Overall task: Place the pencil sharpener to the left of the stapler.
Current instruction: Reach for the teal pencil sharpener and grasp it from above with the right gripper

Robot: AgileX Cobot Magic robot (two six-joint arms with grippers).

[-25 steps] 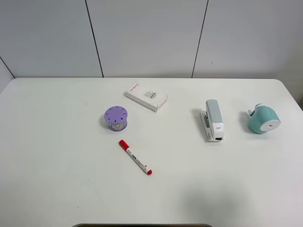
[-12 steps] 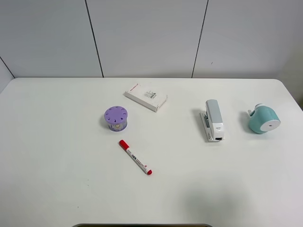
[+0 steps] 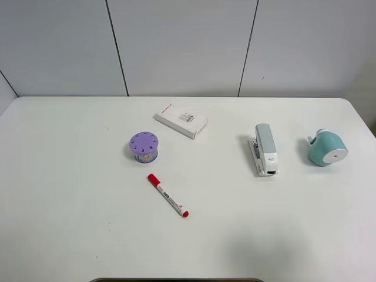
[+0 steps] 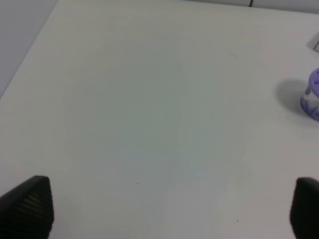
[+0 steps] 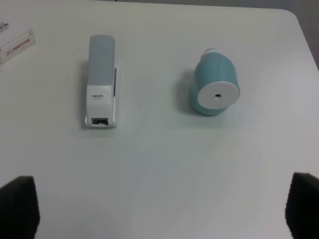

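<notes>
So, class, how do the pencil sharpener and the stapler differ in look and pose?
Colour: the pencil sharpener is teal with a white round face; the stapler is light grey and white. Shape: the sharpener is a short rounded barrel, the stapler slim and long. Place: the sharpener lies right of the stapler in the high view. Both rest on the white table.

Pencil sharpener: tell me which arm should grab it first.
Right. The pencil sharpener lies far right, beyond the stapler, and the right wrist view shows it ahead of the open right hand. The left wrist view catches just the purple cylinder.
</notes>
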